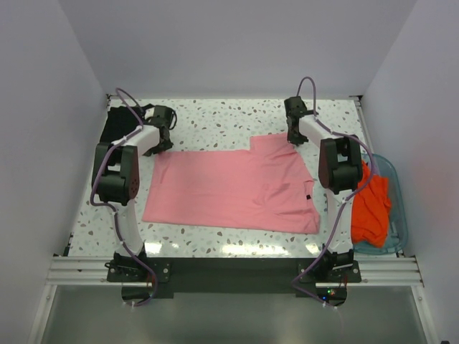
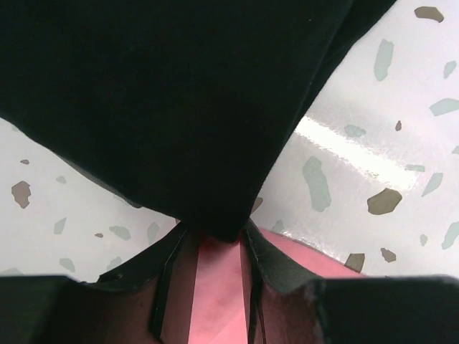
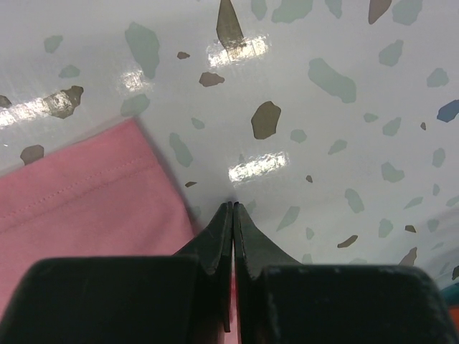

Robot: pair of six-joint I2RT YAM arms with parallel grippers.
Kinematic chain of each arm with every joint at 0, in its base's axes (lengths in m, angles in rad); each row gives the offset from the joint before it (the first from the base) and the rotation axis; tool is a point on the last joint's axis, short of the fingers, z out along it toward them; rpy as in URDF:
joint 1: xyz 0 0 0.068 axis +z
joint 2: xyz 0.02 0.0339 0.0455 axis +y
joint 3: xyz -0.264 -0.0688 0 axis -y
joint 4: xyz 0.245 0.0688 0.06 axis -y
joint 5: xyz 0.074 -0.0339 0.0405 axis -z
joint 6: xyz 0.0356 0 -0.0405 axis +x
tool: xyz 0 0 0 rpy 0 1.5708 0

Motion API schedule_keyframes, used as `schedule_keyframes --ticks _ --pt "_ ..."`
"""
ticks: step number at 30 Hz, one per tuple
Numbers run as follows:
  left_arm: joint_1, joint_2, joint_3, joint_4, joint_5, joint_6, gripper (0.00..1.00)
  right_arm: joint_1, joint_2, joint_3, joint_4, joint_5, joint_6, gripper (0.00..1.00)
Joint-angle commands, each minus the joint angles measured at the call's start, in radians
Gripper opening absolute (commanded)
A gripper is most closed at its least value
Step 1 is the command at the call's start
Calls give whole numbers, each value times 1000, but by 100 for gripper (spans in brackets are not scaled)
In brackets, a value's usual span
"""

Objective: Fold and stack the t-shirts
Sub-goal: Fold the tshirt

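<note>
Count: one pink shirt (image 1: 237, 190), one black shirt (image 1: 118, 127), and a pile of orange shirts (image 1: 371, 208) whose number cannot be told. One teal tub (image 1: 394, 188), two arms.

Location: the pink shirt lies spread flat at the centre of the table (image 1: 215, 115). The black shirt sits in the corner at 10 o'clock. The orange pile lies in the tub at the table edge, between 3 and 4 o'clock.

Left arm (image 1: 115, 172): elbow raised, forearm reaching toward 1 o'clock and ending at the pink shirt's 10 o'clock corner, near the black shirt.

Right arm (image 1: 337, 165): elbow raised beside the tub, forearm reaching toward 11 o'clock and ending at the pink shirt's 1 o'clock corner.

Left gripper (image 2: 213, 247): jaws narrow, with pink cloth filling the gap between them; it is closing on the pink shirt but does not grip it yet. In the wrist view, dark cloth spreads over the table from the fingertips outward.

Right gripper (image 3: 232, 208): jaws pressed fully together and tips down at the bare table, just beside the pink shirt's stitched hem. No cloth shows at the tips. A reddish sliver shows lower between the fingers; whether it is caught there cannot be told.
</note>
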Motion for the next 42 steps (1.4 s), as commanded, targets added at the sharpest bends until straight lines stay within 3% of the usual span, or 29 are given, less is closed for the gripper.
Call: schedule_keyframes --ticks 1,8,15,20,31,37,39,42 --pt "-8 -2 -9 -17 -39 -35 33 -12 -63 -12 -5 4 19 0" --pt "-20 -8 -31 -22 -48 -61 26 -17 -63 -10 -4 -7 25 0" --pt "-20 -33 -26 -23 -45 -61 8 -20 -78 -1 2 -30 30 0" --pt "-19 -39 12 -45 -65 -51 0 -32 -96 16 33 -82 42 0" --pt "-17 -89 26 -31 -55 -32 0 -107 -188 -76 176 -244 134 0" --pt "-10 -90 43 -26 -44 -15 0 -120 -161 -43 188 -345 139 0" --pt "-8 -83 43 -29 -39 -15 0 -115 -123 -18 174 -361 123 6" --pt "-8 -77 33 -20 -28 -15 0 -95 -101 -9 170 -341 104 29"
